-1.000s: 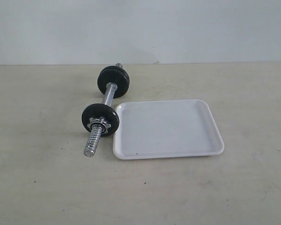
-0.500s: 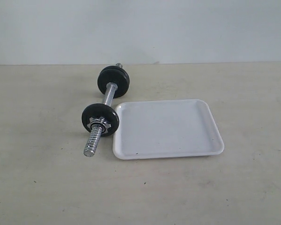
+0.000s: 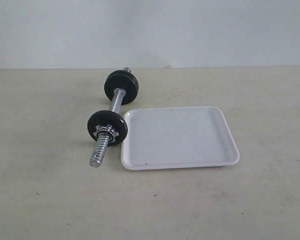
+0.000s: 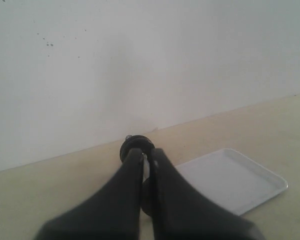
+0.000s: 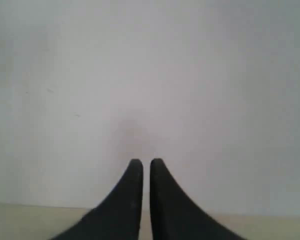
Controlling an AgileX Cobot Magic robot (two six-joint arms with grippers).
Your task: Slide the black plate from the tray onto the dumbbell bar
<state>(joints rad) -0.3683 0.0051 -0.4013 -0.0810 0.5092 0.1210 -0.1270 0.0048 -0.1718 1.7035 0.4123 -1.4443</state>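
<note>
1. Exterior view: the white tray [image 3: 180,141] lies flat on the table [image 3: 50,195]. Its floor is bare white, with only a few tiny dark specks.
2. The dumbbell bar [image 3: 117,101] lies just beside the tray's left edge, running from near the tray's front corner back toward the wall [image 3: 215,30].
3. The black plate [image 3: 107,127] stands upright on the bar near its threaded front end, close to the tray's corner, with a chrome collar [image 3: 105,134] against its face. A second black disc [image 3: 121,86] sits at the far end.
4. Neither arm appears in the exterior view; only the wrist views show them.
5. Left wrist view: the left gripper [image 4: 146,156] has its fingers nearly together and holds nothing. It hangs above the table, with the far disc and the tray beyond it.
6. Right wrist view: the right gripper [image 5: 146,164] is likewise closed to a thin slit with nothing in it, and faces only the wall.
</note>
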